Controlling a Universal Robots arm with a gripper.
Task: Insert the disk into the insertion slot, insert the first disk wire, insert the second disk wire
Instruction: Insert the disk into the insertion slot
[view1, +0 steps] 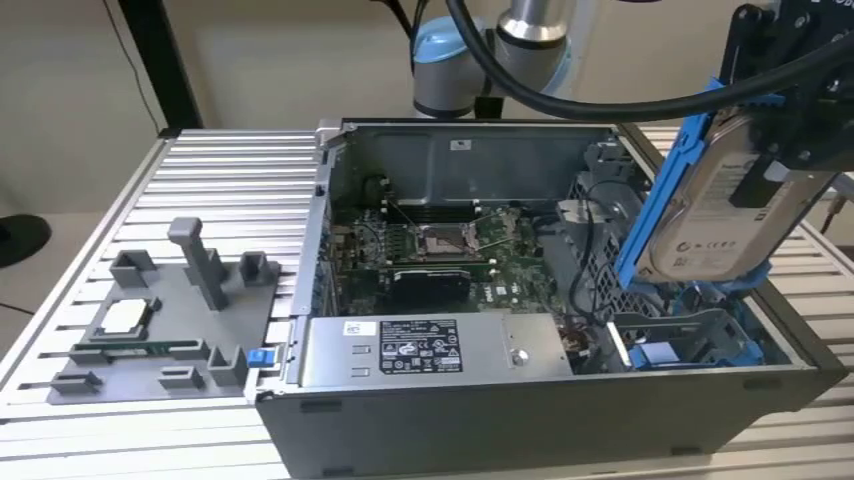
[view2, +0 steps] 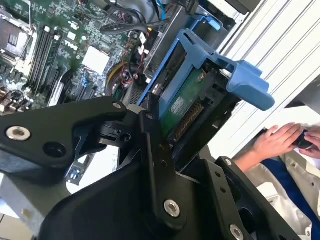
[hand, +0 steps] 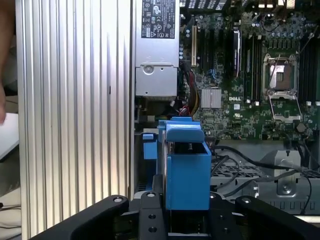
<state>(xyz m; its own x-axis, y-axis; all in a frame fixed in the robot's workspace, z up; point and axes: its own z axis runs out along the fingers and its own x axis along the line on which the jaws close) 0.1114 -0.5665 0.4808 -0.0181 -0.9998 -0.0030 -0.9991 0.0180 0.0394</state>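
Note:
My gripper (view1: 777, 160) is shut on the disk (view1: 721, 205), a silver-grey drive with a white label in a bright blue carrier (view1: 663, 190). I hold it tilted and nearly upright, in the air over the open computer case, on the exterior view's right. The insertion slot (view1: 687, 340), a bay of blue rails and grey walls, lies just below the disk's lower end, apart from it. In the second wrist view the black fingers (view2: 155, 145) clamp the disk's green underside (view2: 186, 107). The first wrist view has the carrier (hand: 186, 167) end-on. Dark cables (view1: 583, 262) lie beside the bay; I cannot tell which are the disk wires.
A grey labelled power-supply box (view1: 420, 350) sits along the case's near wall, with the motherboard (view1: 441, 250) behind it. On the ribbed metal table, a grey fixture plate (view1: 160, 330) holds small parts at the exterior view's left. A person's hand (view2: 275, 142) rests beside the table.

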